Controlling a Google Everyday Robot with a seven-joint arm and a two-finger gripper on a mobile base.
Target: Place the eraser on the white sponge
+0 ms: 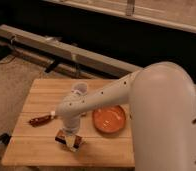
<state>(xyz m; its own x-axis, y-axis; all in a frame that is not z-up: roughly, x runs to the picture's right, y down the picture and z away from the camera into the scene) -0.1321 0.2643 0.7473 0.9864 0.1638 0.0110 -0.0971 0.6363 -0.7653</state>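
Observation:
The wooden table (41, 97) carries the eraser (77, 141), a small dark block near the front left. My arm reaches down from the right, and my gripper (69, 139) stands right on the block, shut on it. Dark ends of the eraser show on either side of the gripper tip. A small pale patch sits at the tip between those ends. That patch is not the white sponge. I cannot tell for sure where the white sponge is.
An orange bowl (109, 119) sits just right of the gripper. A red-brown handled tool (41, 120) lies to the left. A small pale cup (79, 90) stands behind the arm. A metal rail (66, 50) runs behind the table. The front edge is close below the gripper.

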